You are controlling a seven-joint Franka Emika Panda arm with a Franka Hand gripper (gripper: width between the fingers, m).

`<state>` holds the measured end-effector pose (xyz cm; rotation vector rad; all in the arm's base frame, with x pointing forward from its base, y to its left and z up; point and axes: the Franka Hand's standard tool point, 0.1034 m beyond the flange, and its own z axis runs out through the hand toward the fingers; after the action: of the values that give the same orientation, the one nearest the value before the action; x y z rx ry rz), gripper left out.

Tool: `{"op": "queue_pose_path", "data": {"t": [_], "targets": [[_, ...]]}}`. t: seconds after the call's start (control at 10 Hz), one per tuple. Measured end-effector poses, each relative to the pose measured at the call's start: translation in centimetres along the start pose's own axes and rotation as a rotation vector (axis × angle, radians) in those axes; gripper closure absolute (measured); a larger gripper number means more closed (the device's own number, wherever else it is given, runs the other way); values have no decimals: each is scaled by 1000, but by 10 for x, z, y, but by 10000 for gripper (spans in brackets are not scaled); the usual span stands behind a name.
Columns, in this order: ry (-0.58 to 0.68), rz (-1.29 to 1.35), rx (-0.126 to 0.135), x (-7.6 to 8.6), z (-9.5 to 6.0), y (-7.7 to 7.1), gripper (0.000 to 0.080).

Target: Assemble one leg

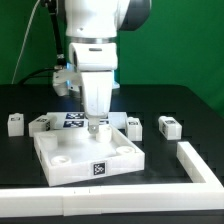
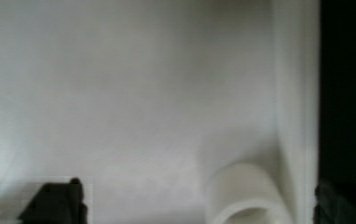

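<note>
My gripper (image 1: 95,127) hangs low over the far part of the large white square tray (image 1: 62,160). In the wrist view the gripper (image 2: 203,205) is open: the dark fingertips (image 2: 54,204) stand wide apart, with the tray's white surface (image 2: 139,100), a round corner socket and the side wall between them. The socket (image 2: 246,195) lies near one finger. Several stubby white legs with marker tags stand on the black table: two at the exterior view's left (image 1: 15,122) (image 1: 40,124) and two at its right (image 1: 135,126) (image 1: 168,126). None is held.
The marker board (image 1: 72,120) lies behind the tray, partly hidden by the arm. A white L-shaped rail (image 1: 192,160) runs along the table's front and right. A green backdrop stands behind.
</note>
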<state>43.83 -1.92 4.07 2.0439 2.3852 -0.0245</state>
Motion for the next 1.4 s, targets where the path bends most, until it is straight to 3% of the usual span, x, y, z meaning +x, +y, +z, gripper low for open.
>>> {"op": "queue_pose_path", "data": {"t": [0.1,0.5,0.9,1.3,1.4], "targets": [[1,-56,14,-4,4,-11,150],[24,-185,62,-5,31,-25,150],[28,-171,66,-5,35,-24,150],[28,-171,66,-5,35,-24,697],[27,-170,62,-6,34,-23,697]]}}
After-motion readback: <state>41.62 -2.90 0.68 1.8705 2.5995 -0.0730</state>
